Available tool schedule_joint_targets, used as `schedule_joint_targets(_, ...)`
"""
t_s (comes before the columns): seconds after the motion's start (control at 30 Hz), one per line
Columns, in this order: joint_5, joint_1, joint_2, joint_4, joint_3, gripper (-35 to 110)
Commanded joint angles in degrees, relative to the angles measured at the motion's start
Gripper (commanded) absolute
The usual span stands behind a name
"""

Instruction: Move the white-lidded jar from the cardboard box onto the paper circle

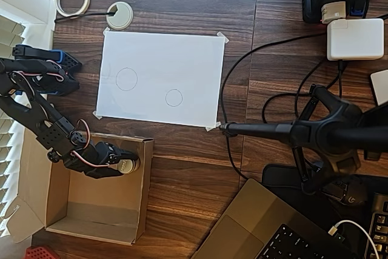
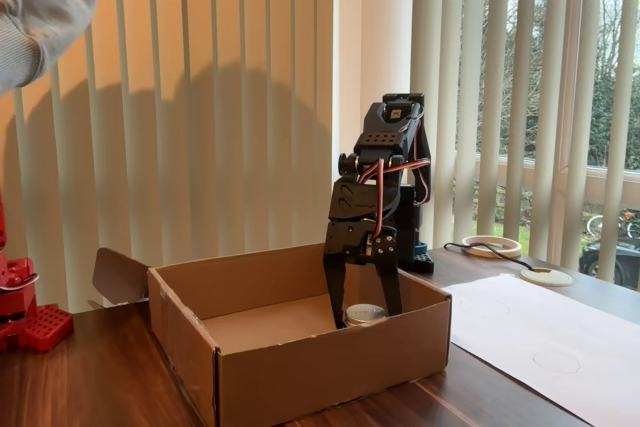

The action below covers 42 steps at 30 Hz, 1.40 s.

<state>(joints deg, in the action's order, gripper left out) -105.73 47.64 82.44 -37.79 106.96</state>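
Inside the cardboard box [image 2: 300,347], the end effector [image 2: 362,309] straddles the white-lidded jar [image 2: 365,313], fingers spread either side; contact unclear. The paper circle [image 1: 174,97] lies well apart.

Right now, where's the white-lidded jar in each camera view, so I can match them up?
Overhead view: the white-lidded jar sits lower left, in the cardboard box at its right wall, at the gripper tip.
Fixed view: the jar sits centre-low, between the gripper's fingers.
Shared landmark: the box's wall nearest the white paper.
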Motion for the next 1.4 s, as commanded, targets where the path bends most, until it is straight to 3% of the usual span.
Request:
schedule_joint_targets(0.0, -1.23, 0.53, 7.03, -1.67, -3.52, 14)
schedule_joint_targets(0.5, -0.26, -1.41, 27.07, -16.79, -6.94, 11)
schedule_joint_targets(0.93, 1.76, -1.49, 30.23, -13.89, -5.19, 12)
schedule_joint_targets(1.37, 17.84, -4.66, 28.39, -6.68, -3.43, 12)
